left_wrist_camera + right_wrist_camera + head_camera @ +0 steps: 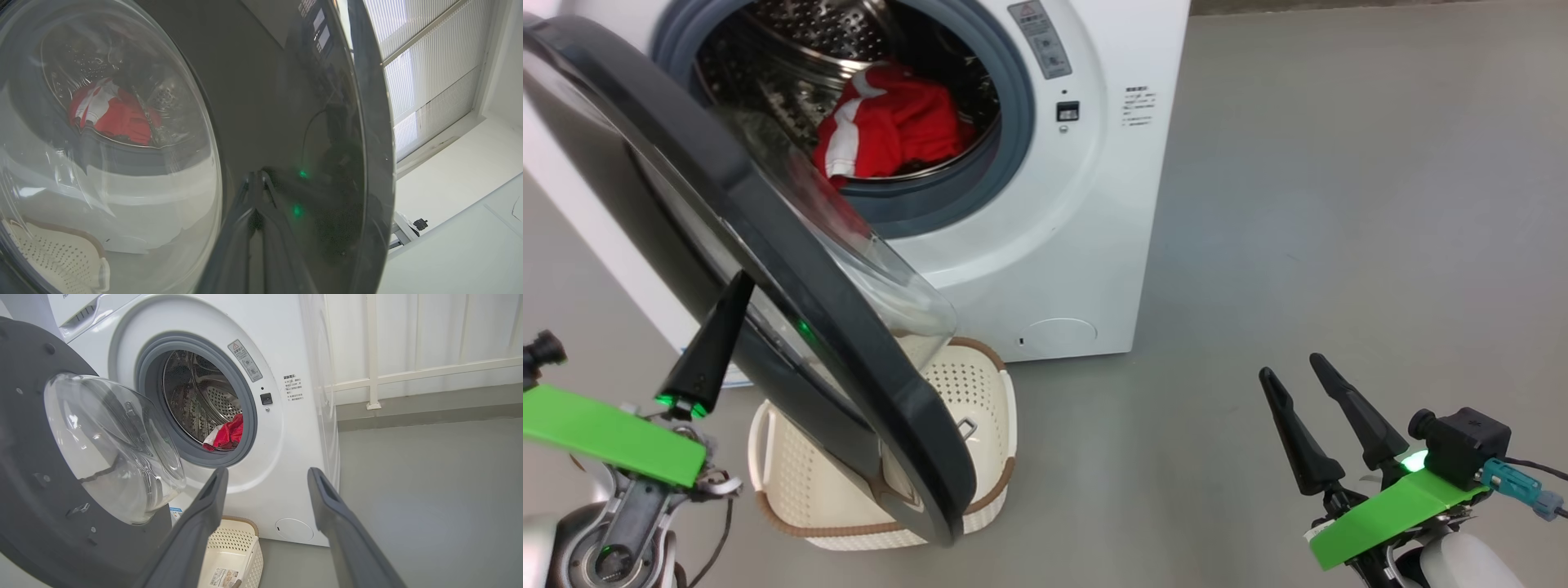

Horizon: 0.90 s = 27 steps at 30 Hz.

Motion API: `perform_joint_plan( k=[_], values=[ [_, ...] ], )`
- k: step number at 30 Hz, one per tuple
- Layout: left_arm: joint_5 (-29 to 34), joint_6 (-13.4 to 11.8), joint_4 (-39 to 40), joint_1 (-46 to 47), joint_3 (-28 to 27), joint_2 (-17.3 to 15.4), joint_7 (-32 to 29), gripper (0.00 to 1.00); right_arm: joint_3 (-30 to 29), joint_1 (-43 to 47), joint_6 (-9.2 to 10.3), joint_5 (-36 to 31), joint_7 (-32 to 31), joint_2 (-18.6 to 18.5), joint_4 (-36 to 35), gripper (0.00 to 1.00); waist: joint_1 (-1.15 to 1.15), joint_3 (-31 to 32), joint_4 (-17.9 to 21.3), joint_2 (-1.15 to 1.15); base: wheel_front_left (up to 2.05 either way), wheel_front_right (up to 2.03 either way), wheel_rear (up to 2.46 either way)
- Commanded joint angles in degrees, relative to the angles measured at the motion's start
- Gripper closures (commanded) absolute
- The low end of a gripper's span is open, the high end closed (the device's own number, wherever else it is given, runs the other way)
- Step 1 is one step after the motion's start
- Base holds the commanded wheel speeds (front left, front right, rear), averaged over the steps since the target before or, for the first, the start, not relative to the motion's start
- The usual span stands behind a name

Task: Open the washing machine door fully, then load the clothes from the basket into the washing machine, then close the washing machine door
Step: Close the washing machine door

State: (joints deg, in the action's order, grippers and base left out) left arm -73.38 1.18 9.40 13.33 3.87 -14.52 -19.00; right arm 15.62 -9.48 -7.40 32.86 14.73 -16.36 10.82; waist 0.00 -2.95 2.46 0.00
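1. Left hand (740, 284): the two fingers are pressed together with nothing between them. The joined tips rest against the glossy outer face of the washing machine door (792, 269), near its middle. The wrist view shows the tips meeting their own reflection there.

2. Right hand (1290, 367): the fingers are spread wide and hold nothing. It hangs over bare floor (1339, 204), well apart from the door and from the washing machine (1078, 204), which stands ahead of it and to its left.

3. Door: it stands partly open, swung out on the left-hand side of the opening. Its clear glass bowl (110, 445) faces the machine.

4. Basket (980, 384): it sits on the floor just beyond the left hand, on the far side of the door and under the door's lower edge. It lies against the foot of the machine and ahead-left of the right hand. The label (222, 576) on its base shows.

5. Machine front: the round filter cap (1058, 335) lies just beyond the basket. The grey gasket (1013, 106) rings the opening above it.

6. Clothes (890, 122): the red fabric with white stripes lies inside the steel drum (833, 33), at its bottom, behind the gasket lip.
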Motion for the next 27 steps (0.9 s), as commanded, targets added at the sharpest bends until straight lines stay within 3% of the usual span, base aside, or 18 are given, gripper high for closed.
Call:
perform_joint_plan(
  k=[1,27],
  values=[
    [-0.2,-0.2,1.2,3.5,-1.8,-1.8,-0.4,1.00,0.9,-1.4,-0.09,0.2,0.3,-0.3,-1.3,0.00,0.00,0.1,0.8,0.00,0.00,0.00,0.00],
    [2.4,-3.0,-5.7,12.4,-3.5,-3.1,1.1,1.00,0.3,-2.1,-0.09,0.1,0.3,0.7,-1.5,0.00,0.00,-2.4,10.9,0.00,0.00,0.00,0.00]
  ],
)
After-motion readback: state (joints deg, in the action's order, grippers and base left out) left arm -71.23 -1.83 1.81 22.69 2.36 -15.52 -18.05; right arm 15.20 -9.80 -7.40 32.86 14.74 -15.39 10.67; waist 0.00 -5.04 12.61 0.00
